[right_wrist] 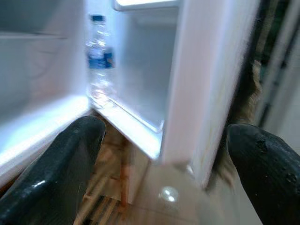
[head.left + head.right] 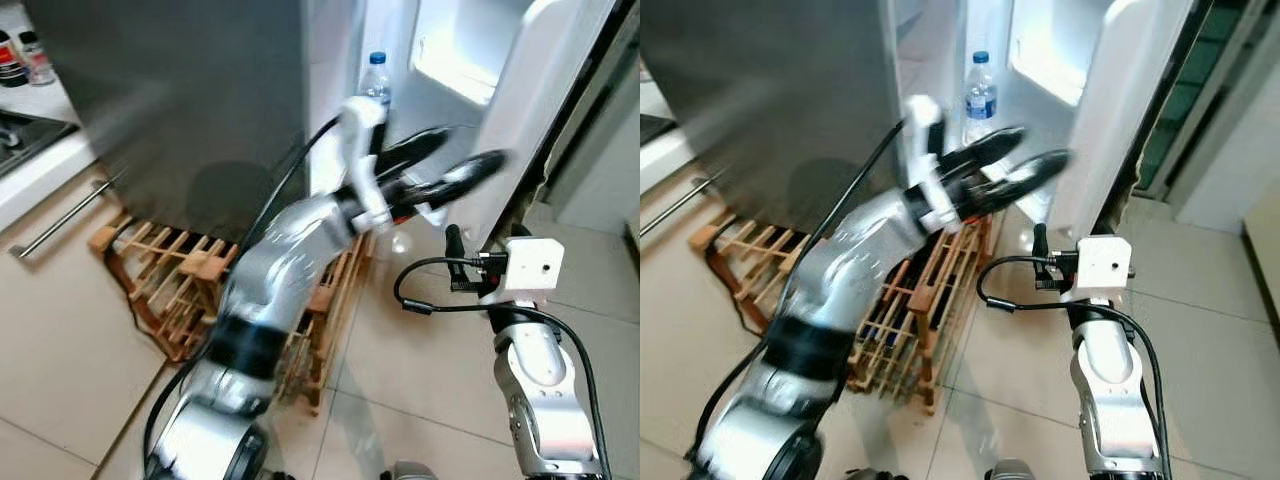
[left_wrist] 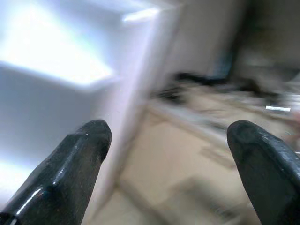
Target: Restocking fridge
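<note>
Fridge [image 2: 200,100] takes up the far left, grey side panel facing us, and its door [image 2: 1120,110] hangs swung open toward the right, so the lit interior sits in the gap between panel and door. That opening is presumably why both arms point that way. Wooden wine rack [image 2: 180,290] sits on the tile floor [image 2: 420,350] against the near foot of the fridge, just left of the opening, so any approach has to come in from the right of it. Kitchen table [image 2: 30,150] edge with a hob is at far left, well apart from the work. Left arm is raised across the middle of the scene, motion-blurred; left gripper [image 2: 450,172] has its two black fingers spread apart with nothing between them, aimed at the door's inner face. My read is it's either reaching for the door or has nothing loaded yet. Right gripper [image 1: 164,154] sits lower, near the door's bottom edge, fingers also spread wide and empty, looking straight into the lower compartment. Water bottle [image 1: 98,61], blue cap and blue label, stands upright in the fridge door's lower bin, at the hinge end. It looks stocked already; next item isn't in either gripper.
</note>
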